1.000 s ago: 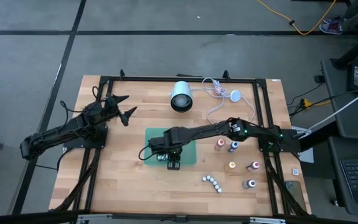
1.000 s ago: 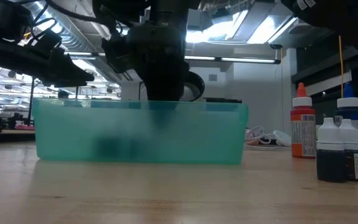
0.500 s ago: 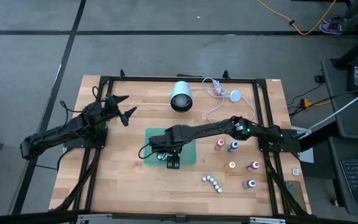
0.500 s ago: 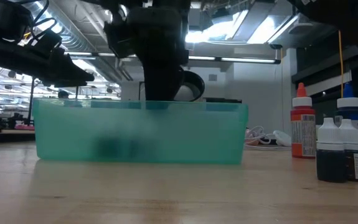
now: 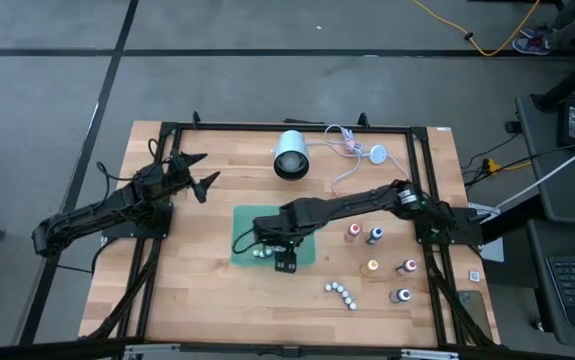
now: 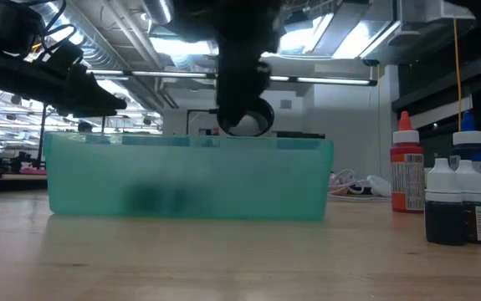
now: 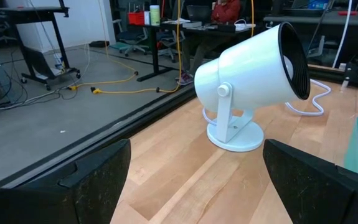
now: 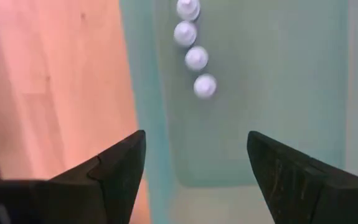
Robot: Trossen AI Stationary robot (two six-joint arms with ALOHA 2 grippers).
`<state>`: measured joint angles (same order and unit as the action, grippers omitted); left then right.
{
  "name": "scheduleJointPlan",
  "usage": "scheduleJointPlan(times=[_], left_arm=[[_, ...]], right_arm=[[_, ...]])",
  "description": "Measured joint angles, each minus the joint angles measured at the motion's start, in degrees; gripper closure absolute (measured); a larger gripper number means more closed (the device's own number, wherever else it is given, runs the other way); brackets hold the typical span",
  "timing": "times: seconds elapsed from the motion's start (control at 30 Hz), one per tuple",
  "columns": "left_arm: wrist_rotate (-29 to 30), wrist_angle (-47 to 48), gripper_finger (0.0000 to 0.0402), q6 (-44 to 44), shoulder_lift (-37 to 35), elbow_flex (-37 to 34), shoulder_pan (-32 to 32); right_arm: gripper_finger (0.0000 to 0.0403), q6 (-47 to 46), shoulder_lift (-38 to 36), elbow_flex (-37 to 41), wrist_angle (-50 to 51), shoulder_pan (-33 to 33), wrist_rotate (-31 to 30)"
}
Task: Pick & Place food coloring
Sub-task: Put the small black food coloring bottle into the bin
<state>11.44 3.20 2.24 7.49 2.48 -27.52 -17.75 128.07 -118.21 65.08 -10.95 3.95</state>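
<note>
A row of several tiny food coloring bottles, white caps up, lies on the floor of the green tray, near its left near corner. My right gripper hangs open above the tray, fingers pointing down and clear of the bottles. A second white-capped row and single bottles, red, blue, orange, dark red and dark grey, stand on the table right of the tray. My left gripper waits open at the far left.
A white lamp-like device with its cable stands behind the tray; the left wrist view faces it. The black frame rails run along the table's edges. Bare wood lies left of and in front of the tray.
My right gripper has let go of the row of bottles, risen out of the tray and drifted a little toward the table's right edge. The bottles have stayed on the tray's floor.
</note>
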Motion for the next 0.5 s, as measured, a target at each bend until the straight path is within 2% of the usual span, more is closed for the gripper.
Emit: scheduleJointPlan(times=[0.23,0.5], left_arm=[[0.0,0.0,0.0041,0.0,0.0,0.0,0.0],[0.0,0.0,0.0041,0.0,0.0,0.0,0.0]], right_arm=[[0.0124,-8.1,-9.6,13.5,-5.9,-3.5,-0.8],[0.0124,-22.6,-16.2,22.0,-6.9,-9.7,-0.8]])
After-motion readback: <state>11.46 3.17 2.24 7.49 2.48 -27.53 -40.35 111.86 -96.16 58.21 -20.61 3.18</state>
